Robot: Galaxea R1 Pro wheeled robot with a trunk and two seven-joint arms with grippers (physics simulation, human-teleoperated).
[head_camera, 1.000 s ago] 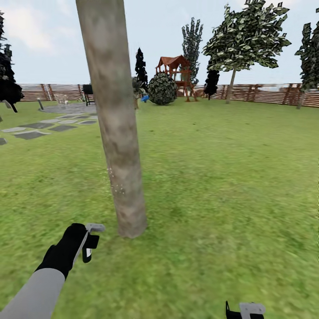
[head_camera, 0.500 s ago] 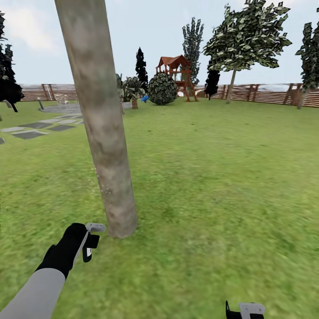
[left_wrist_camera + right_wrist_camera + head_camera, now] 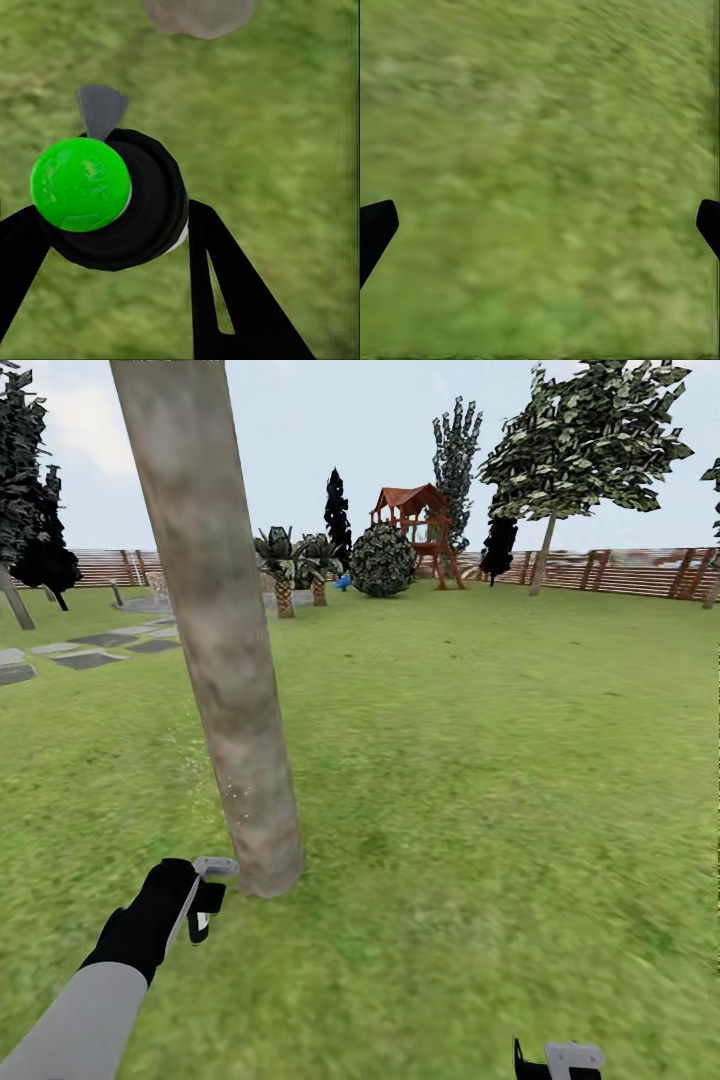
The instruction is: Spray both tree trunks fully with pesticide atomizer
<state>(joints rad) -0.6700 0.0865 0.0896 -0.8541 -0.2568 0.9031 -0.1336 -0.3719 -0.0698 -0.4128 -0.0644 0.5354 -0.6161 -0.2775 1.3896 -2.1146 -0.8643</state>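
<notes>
Head view: The near tree trunk (image 3: 215, 660) rose from the grass (image 3: 480, 780) at the left of centre, leaning slightly, grey-tan with brown blotches. A few white specks of spray (image 3: 232, 792) showed on its lower part. The left gripper (image 3: 205, 895) hung low beside the foot of the trunk, just short of it, on a black wrist and grey forearm. A grey bracket stuck out at its top toward the trunk. The right gripper (image 3: 560, 1060) sat at the lower edge, over open grass, well apart from the trunk. A second leafy tree (image 3: 585, 440) stood far off at the right before the wooden fence (image 3: 620, 572). Stepping stones (image 3: 90, 657) lay at the far left. A red-roofed play frame (image 3: 412, 525) and a round bush (image 3: 382, 560) stood by the fence.

Left wrist view: The two black fingers (image 3: 225, 292) were pinching the sprayer (image 3: 120, 199), which appeared as a dark round body with a bright green cap and a grey nozzle pointing toward the trunk base (image 3: 199, 15). Grass lay below.

Right wrist view: The black fingertips (image 3: 375, 229) stood at opposite edges of the picture, spread wide, with nothing between them. Blurred grass (image 3: 540, 172) lay beneath.
</notes>
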